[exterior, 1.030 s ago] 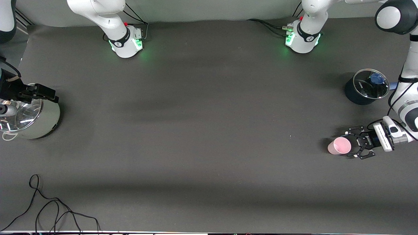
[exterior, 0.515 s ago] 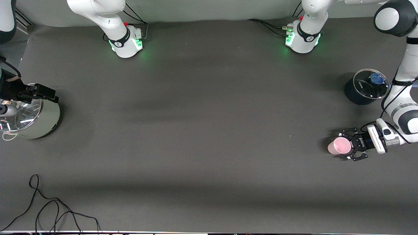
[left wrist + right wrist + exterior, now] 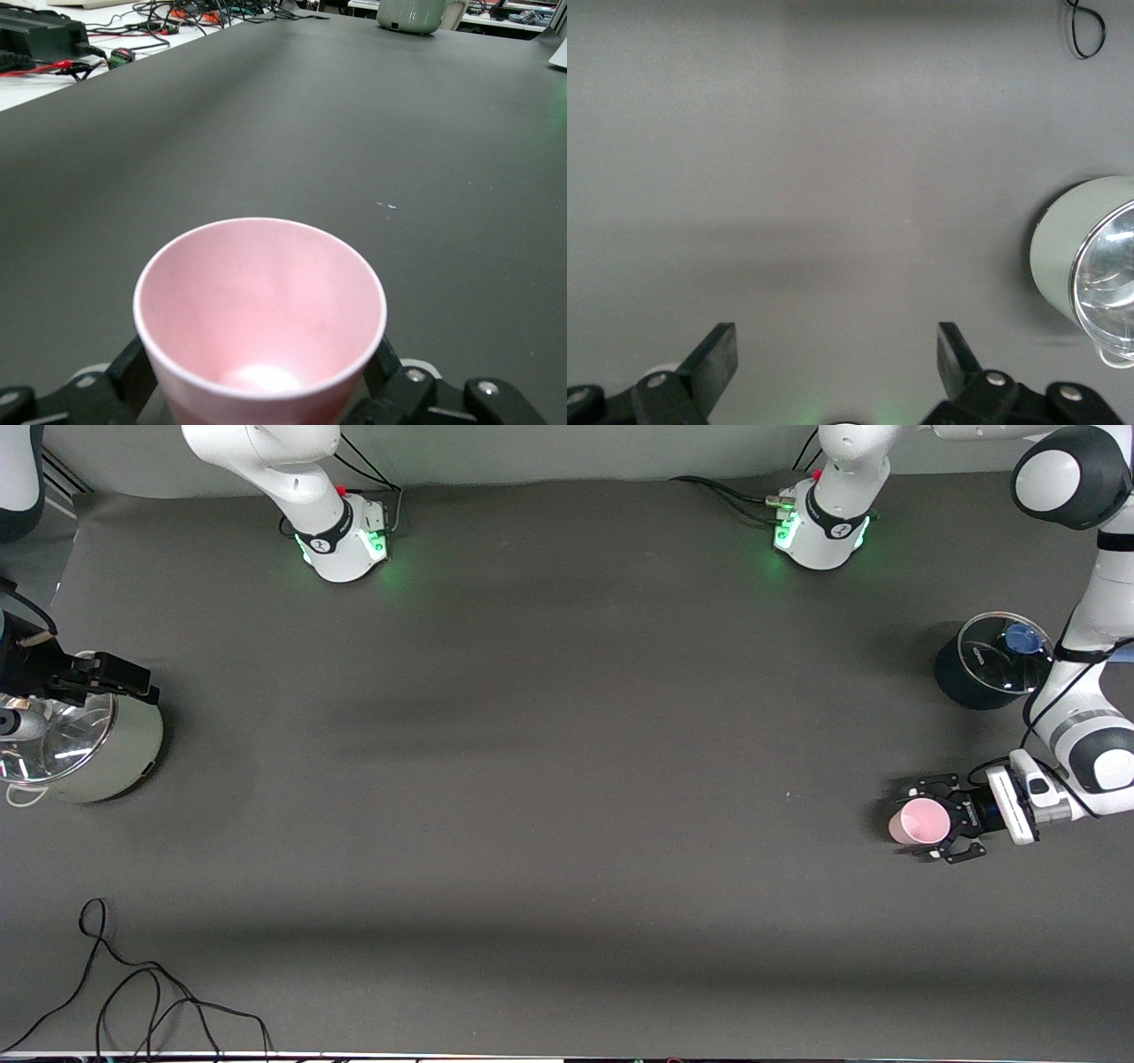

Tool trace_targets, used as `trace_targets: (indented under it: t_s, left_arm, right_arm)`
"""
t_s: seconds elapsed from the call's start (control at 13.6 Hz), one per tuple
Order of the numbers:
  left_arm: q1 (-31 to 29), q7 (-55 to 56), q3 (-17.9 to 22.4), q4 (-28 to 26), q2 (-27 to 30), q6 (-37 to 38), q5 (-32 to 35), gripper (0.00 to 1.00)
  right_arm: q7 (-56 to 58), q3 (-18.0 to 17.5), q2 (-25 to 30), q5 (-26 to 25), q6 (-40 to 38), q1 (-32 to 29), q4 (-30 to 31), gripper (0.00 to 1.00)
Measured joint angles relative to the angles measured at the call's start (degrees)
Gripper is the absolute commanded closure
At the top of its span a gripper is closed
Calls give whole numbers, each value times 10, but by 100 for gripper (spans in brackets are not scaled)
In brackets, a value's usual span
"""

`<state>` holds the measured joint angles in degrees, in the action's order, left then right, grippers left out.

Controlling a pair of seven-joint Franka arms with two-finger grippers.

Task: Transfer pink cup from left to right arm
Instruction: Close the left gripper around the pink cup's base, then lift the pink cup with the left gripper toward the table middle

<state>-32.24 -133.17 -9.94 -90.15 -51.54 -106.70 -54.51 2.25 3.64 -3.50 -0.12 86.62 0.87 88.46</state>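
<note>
The pink cup (image 3: 915, 820) stands upright on the dark mat near the left arm's end of the table, and its empty inside shows in the lower middle of the left wrist view (image 3: 261, 301). My left gripper (image 3: 927, 821) is low at the table and open around it, one finger on each side of the cup's wall. The fingers (image 3: 140, 367) sit close against the cup below its rim; whether they touch it is hidden. My right gripper (image 3: 133, 682) hangs open and empty (image 3: 837, 354) over the pale green pot at the right arm's end, waiting.
A dark pot (image 3: 961, 677) with a glass lid and blue knob stands farther from the front camera than the cup. The pale green pot (image 3: 124, 757) with a glass lid sits at the right arm's end. A black cable (image 3: 142, 992) lies near the front edge.
The left gripper has slid farther over the cup, so the cup sits deeper between its fingers, and the fingers have narrowed a little. The cup and the right arm have not moved.
</note>
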Motion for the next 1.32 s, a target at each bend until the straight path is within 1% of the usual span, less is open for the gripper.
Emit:
trace_targets:
  t_s: [0.37, 0.52, 0.66, 0.81, 1.03, 1.18, 1.32]
  left_arm:
    - [3, -56, -9, 1, -5, 0, -21, 100]
    - [8, -56, -30, 9, -5, 0, -27, 100]
    - [16, -34, -67, 17, -5, -25, -37, 100]
    - [27, 9, -113, 20, -5, -74, -48, 100]
    - [54, 64, -186, 20, -5, -180, -85, 100]
    - [82, 105, -224, 21, -5, -265, -107, 100]
    - [111, 154, -271, 27, -4, -372, -113, 100]
  right_arm:
    - [0, 0, 0, 0, 0, 0, 0, 0]
    - [0, 0, 0, 0, 0, 0, 0, 0]
    - [0, 0, 0, 0, 0, 0, 0, 0]
    - [0, 0, 0, 0, 0, 0, 0, 0]
    - [0, 0, -1, 0, 0, 0, 0, 0]
    - [0, 0, -1, 0, 0, 0, 0, 0]
    - [0, 0, -2, 0, 0, 0, 0, 0]
